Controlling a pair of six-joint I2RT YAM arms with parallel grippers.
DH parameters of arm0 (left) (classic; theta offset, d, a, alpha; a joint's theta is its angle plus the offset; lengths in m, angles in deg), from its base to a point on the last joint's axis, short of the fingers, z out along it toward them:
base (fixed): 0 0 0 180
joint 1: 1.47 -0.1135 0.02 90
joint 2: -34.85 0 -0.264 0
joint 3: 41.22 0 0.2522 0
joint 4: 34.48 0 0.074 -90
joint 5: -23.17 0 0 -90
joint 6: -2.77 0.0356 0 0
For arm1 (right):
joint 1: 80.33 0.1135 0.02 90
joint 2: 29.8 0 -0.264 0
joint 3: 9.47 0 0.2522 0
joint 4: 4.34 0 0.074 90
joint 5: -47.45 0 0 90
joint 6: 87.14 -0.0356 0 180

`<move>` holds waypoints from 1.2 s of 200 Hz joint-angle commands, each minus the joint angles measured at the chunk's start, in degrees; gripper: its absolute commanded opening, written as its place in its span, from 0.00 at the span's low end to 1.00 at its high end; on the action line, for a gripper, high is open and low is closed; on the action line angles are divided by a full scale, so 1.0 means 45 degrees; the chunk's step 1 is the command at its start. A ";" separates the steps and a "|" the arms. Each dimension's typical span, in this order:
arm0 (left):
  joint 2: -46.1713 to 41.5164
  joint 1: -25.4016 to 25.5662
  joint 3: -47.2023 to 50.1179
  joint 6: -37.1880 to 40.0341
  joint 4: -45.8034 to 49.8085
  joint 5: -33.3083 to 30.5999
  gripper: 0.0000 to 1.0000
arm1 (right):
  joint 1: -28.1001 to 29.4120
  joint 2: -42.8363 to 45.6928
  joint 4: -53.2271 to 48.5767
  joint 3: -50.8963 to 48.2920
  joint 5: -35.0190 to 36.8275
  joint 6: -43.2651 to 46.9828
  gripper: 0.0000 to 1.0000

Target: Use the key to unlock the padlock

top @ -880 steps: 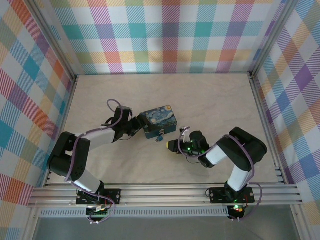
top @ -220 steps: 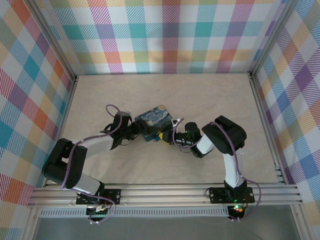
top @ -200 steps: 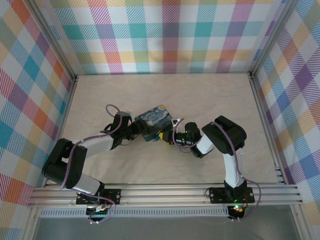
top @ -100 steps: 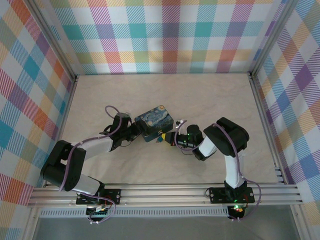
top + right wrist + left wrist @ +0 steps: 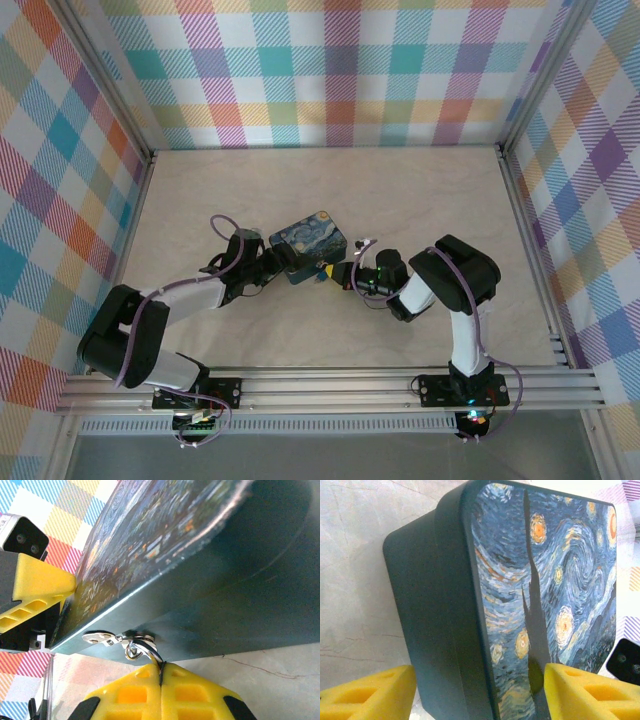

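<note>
The padlock (image 5: 140,649), hanging from the hasp (image 5: 100,638) of the tin (image 5: 215,575), is nipped by the right tool (image 5: 161,680), pads pressed together, while the tin is clamped by the left tool (image 5: 480,685); it should be held steady and any turn kept gentle.

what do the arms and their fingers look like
The left arm and right arm have black joints, light grey links and looping purple cables. The fingers are bright yellow wedges with moulded hollow pockets. A green light glows on the right wrist.
</note>
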State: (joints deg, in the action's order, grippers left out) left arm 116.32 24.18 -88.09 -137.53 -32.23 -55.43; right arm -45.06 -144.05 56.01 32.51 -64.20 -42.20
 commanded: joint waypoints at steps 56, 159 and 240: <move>-0.0189 0.0238 0.0354 -0.0086 0.1493 -0.0272 0.74 | -0.0404 0.0924 0.0371 -0.0412 0.0512 -0.0131 0.00; 0.1222 -0.0264 -0.1058 0.0284 0.1497 -0.0294 0.75 | -0.0649 0.3152 -0.1370 -0.1865 0.1096 0.0408 0.00; 0.3120 -0.1282 -0.3025 0.1248 0.1658 0.0169 0.75 | -0.1047 0.6847 -0.8085 -0.1725 0.1869 0.1304 0.01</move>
State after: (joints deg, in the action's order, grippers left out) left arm 127.12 20.32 -99.65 -134.87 -29.43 -54.14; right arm -48.93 -117.69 32.73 23.77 -57.44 -39.40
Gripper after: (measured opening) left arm 0.752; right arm 0.048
